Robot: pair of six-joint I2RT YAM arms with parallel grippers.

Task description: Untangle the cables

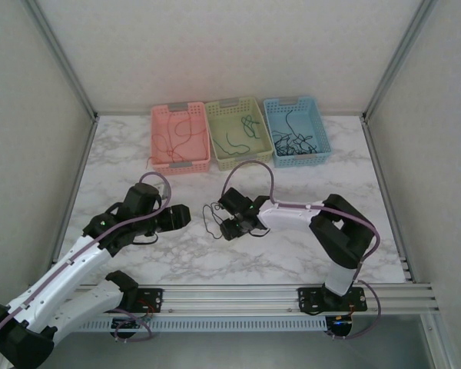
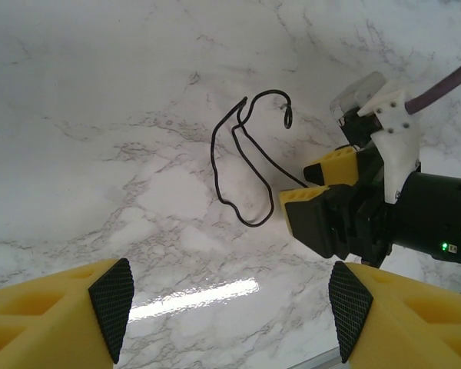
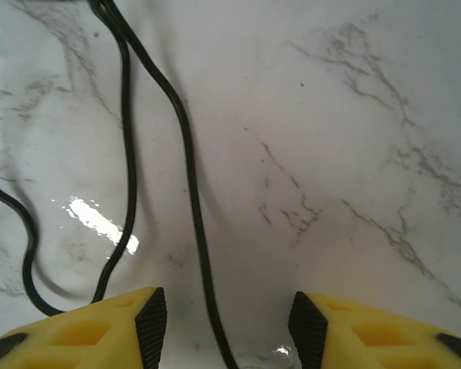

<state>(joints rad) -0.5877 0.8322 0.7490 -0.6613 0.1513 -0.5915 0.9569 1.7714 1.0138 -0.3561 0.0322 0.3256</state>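
The left pincer (image 2: 229,307) is held spread wide above the marble worktop (image 2: 100,115), and nothing is gripped between its black pads (image 2: 111,304). Ahead of it, well clear of its fingertips, a black cable (image 2: 213,154) is laid on the worktop in a loose, kinked loop with a hooked end. One strand of this cable is led away to the right pincer (image 2: 307,188), which is seen facing the left one from the far side of the loop.

From the right wrist, the right pincer (image 3: 227,327) is also seen spread. A strand of the black cable (image 3: 188,154) is passed straight through the gap between its fingers (image 3: 150,323) and is touched by neither; further strands are curved off just outside its left finger.

From above, the black cable (image 1: 207,217) is found between the left pincer (image 1: 177,217) and the right pincer (image 1: 232,225). Well beyond both pincers, three baskets are set in a row: a pink basket (image 1: 178,106) with reddish cables (image 1: 180,134), a green basket (image 1: 227,102) with green cables (image 1: 246,131), and a blue basket (image 1: 286,100) with black cables (image 1: 292,142).
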